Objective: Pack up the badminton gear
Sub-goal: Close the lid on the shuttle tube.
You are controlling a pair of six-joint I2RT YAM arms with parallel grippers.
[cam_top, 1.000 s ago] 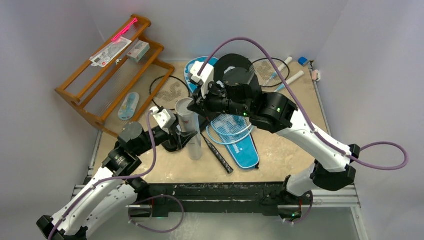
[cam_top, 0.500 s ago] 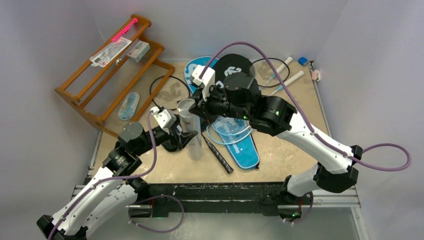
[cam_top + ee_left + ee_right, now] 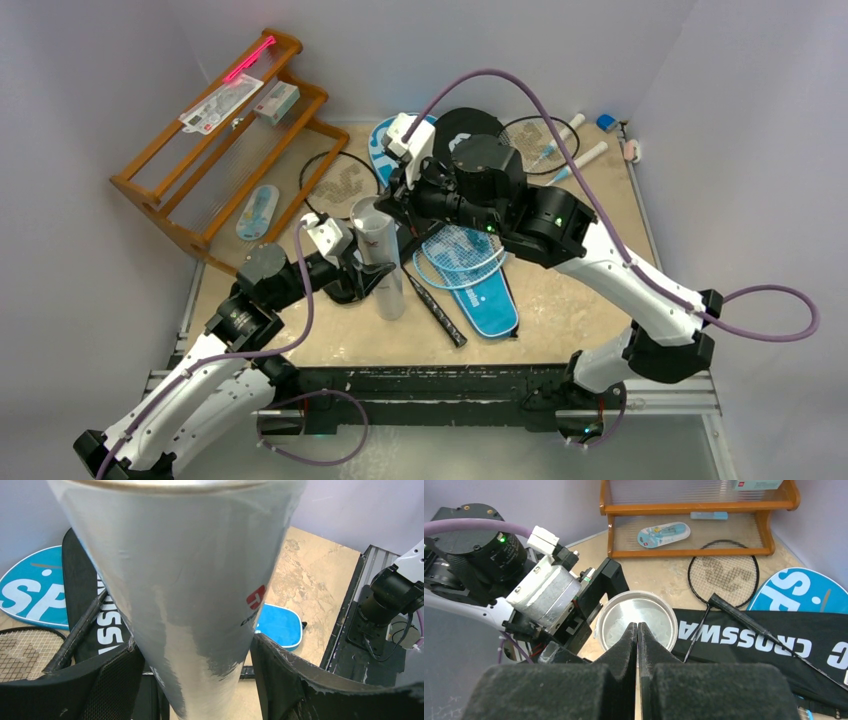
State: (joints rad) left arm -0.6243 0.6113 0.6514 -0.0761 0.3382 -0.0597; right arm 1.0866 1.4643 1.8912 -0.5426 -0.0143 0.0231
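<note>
Tube (image 3: 380,262) stands upright left of the middle of the desk (image 3: 560,320), its mouth open. We grip it high up with the left end effector (image 3: 197,680), one finger on either side. Our right end effector (image 3: 637,630) hangs just above that mouth, pads pressed together with nothing visible between them. Toward the far edge lie the black CROSSWAY cover (image 3: 774,640) and a black racket (image 3: 723,573).

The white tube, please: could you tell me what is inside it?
Through the open top of the white tube, the right wrist view shows only something pale and blurry white inside; I cannot tell what it is. The shut right hand covers the near part.
</note>
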